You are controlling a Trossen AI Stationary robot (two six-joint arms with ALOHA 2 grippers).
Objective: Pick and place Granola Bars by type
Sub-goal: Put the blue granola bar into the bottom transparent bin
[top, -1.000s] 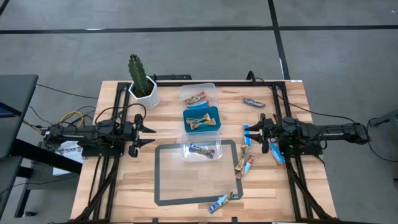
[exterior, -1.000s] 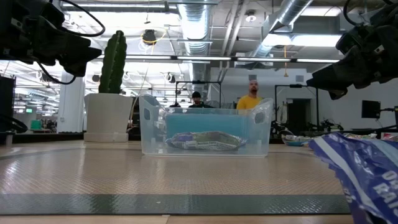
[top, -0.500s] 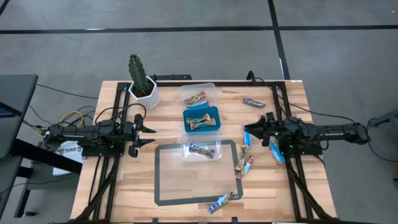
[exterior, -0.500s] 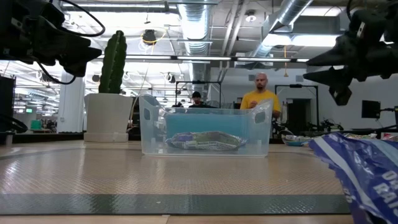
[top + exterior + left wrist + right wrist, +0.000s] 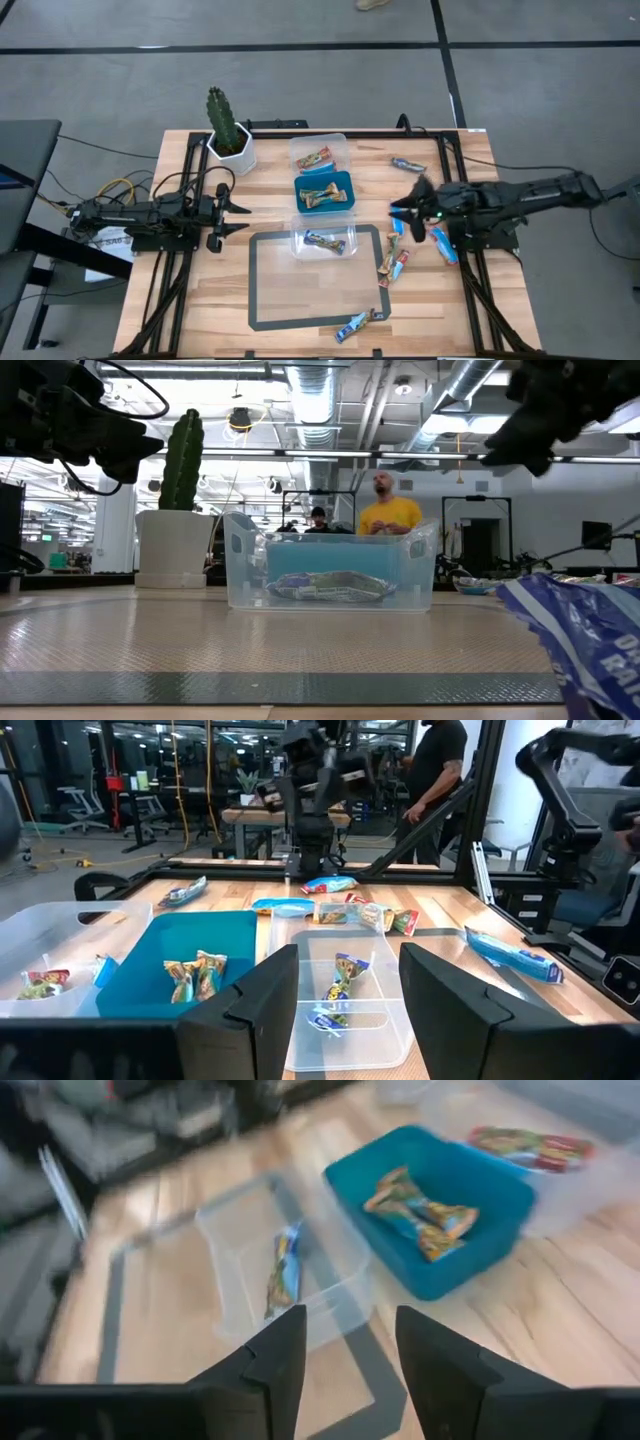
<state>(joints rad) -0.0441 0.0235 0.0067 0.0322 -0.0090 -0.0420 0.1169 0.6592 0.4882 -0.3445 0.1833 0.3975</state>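
Three tubs stand in a row at the table's middle. The far clear tub [image 5: 318,155] holds a red-and-green bar. The blue tub [image 5: 323,192] holds brown-gold bars [image 5: 420,1215]. The near clear tub [image 5: 322,238] holds a blue bar [image 5: 338,982]. Loose bars lie flat on the table's right half: blue ones [image 5: 408,164], [image 5: 443,245], [image 5: 358,323] and a mixed pair [image 5: 393,265]. My right gripper [image 5: 402,208] hangs open and empty above the table, right of the tubs; its wrist view looks down on them. My left gripper [image 5: 235,215] waits open, left of the tubs.
A cactus in a white pot [image 5: 228,135] stands at the far left corner. A grey-bordered mat [image 5: 262,300] lies under the near clear tub. In the low view a blue wrapper [image 5: 590,640] lies close at the near right. A person in yellow [image 5: 388,515] stands beyond the table.
My right gripper has risen and edged toward the tubs, staying open and empty. The bars and tubs have not moved. The person in yellow behind the table has shifted slightly.
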